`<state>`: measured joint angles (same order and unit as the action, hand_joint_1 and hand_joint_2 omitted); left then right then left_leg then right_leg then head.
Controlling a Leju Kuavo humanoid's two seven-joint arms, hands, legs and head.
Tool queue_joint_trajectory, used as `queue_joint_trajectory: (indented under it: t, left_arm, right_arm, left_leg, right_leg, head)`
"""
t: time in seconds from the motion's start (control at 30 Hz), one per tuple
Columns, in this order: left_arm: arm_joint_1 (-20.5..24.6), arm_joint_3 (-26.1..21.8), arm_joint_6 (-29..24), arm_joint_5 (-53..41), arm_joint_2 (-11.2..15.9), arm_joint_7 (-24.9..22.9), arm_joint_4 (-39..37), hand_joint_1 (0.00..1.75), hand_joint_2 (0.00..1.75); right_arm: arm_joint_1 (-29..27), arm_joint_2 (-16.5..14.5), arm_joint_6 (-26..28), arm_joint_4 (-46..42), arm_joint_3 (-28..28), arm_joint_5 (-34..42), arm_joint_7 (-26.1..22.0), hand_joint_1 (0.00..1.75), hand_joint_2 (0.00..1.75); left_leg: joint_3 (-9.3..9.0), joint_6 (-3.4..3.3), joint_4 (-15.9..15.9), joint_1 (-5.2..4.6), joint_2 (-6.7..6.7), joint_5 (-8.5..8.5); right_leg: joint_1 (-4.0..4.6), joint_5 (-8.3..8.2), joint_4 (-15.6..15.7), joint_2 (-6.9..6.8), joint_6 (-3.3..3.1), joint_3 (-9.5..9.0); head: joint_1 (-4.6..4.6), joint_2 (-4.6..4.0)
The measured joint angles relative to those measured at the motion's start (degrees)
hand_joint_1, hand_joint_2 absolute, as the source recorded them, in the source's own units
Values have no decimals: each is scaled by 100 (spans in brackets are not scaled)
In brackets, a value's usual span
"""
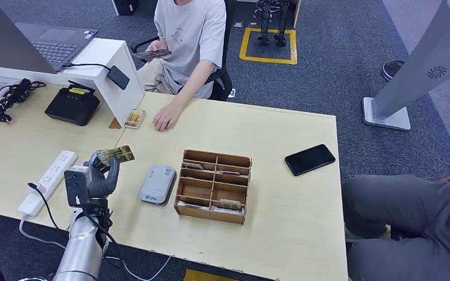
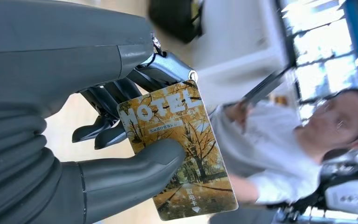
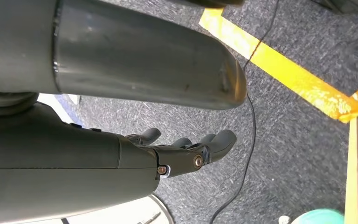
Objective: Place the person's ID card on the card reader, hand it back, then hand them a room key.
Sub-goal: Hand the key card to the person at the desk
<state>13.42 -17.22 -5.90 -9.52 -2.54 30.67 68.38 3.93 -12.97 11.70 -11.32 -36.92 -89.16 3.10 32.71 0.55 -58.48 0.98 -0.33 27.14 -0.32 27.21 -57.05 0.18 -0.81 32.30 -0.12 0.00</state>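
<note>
Left hand (image 2: 121, 154) around room key (image 2: 182, 154)

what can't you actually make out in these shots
- Small print under MOTEL on the card in the left hand: too small, left wrist view.
- Cards in the wooden organizer: too small to read, head view.
- Person's face: cut off by the head view's top edge, blurred in the left wrist view.

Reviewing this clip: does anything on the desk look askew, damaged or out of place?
Nothing stands out. The left hand holds a MOTEL card above the desk; the card reader and wooden organizer sit square and intact.
</note>
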Motion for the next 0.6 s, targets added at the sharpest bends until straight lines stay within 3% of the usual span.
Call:
queue_joint_trajectory:
  t: [0.2, 0.3, 0.5, 0.6]
  left_arm:
    - [1393, 526, -1125, -1552, -16, -298, 27, 175, 175]
    - [1903, 868, -1438, -2156, 52, -488, -21, 175, 175]
    - [2328, 1236, -1600, -2630, 134, -580, -127, 175, 175]
    - [2501, 1460, -2077, -3502, 183, -725, -281, 175, 175]
  right_arm:
    - [333, -249, 107, 8, -2, 148, 306, 0, 0]
    - [377, -292, 97, 11, -4, 147, 313, 0, 0]
    - [392, -315, 66, 22, -12, 155, 306, 0, 0]
    - [396, -316, 9, 26, -15, 154, 316, 0, 0]
  left_leg:
    - [39, 6, -2, 3, -17, -36]
    - [38, 6, -2, 3, -5, -37]
    - [39, 6, -2, 3, -4, -37]
    - [43, 6, -2, 3, -4, -37]
  right_leg:
    - [2, -43, 0, -11, -5, 31]
    - [2, -50, 0, -1, -4, 32]
    - [2, -50, 0, 2, -3, 39]
    - [2, -50, 0, 2, -3, 43]
  head:
    - [1, 0]
    - [1, 0]
    - [0, 0]
    - [1, 0]
